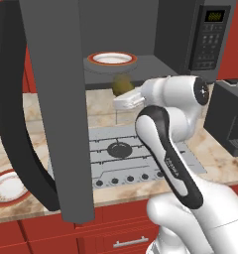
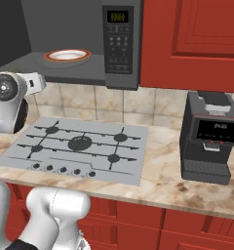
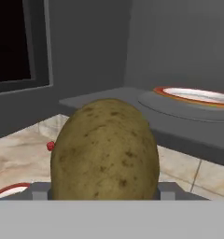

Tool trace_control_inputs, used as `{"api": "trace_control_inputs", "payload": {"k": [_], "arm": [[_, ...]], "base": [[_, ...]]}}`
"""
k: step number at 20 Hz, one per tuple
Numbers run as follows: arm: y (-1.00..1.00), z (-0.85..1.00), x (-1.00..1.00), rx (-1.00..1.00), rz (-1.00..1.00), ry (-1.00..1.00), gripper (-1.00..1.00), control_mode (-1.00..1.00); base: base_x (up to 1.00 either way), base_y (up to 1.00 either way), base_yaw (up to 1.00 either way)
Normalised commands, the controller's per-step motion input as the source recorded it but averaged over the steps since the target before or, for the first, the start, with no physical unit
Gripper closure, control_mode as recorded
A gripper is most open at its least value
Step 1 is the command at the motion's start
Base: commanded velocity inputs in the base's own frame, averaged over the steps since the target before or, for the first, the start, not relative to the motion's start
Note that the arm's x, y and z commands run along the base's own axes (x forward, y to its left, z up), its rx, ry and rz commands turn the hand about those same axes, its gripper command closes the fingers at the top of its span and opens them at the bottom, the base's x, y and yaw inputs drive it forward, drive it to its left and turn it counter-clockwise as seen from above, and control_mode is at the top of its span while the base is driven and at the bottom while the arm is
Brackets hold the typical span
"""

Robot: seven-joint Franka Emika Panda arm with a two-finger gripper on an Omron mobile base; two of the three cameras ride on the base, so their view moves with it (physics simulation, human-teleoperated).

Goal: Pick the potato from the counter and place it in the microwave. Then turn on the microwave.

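The olive-brown potato hangs in the air just in front of the microwave's open mouth, held in my gripper, which is shut on it. In the hand view the potato looms large between the two fingertips. The microwave stands with its dark door swung wide to the left. Inside it, a white red-rimmed plate lies on the turntable. Below runs the beige counter.
A grey gas cooktop lies under the arm. A black coffee machine stands on the right. Another red-rimmed plate sits on the counter at the left. Red wall cabinets hang beside the microwave.
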Motion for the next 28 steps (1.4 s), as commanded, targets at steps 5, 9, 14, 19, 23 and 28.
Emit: {"api": "trace_control_inputs", "payload": {"k": [5, 9, 14, 19, 23, 28], "arm": [[-0.26, 0.89, 0.11, 0.00, -0.28, 0.00, 1.00, -1.00], [-0.13, 0.54, 0.33, 0.00, -0.25, 0.00, 1.00, -1.00], [-0.18, 0.04, 0.60, 0.00, -0.23, 0.00, 1.00, -1.00], [-0.22, 0.00, 0.67, 0.00, -0.17, 0.01, 1.00, -1.00], [-0.05, 0.00, 0.39, 0.00, -0.09, 0.03, 1.00, -1.00], [0.00, 0.00, 0.32, 0.00, -0.02, 0.06, 1.00, -1.00]], "base": [[0.00, 0.00, 0.00], [0.00, 0.00, 0.00], [0.00, 0.00, 0.00], [0.00, 0.00, 0.00], [0.00, 0.00, 0.00], [0.00, 0.00, 0.00]]}}
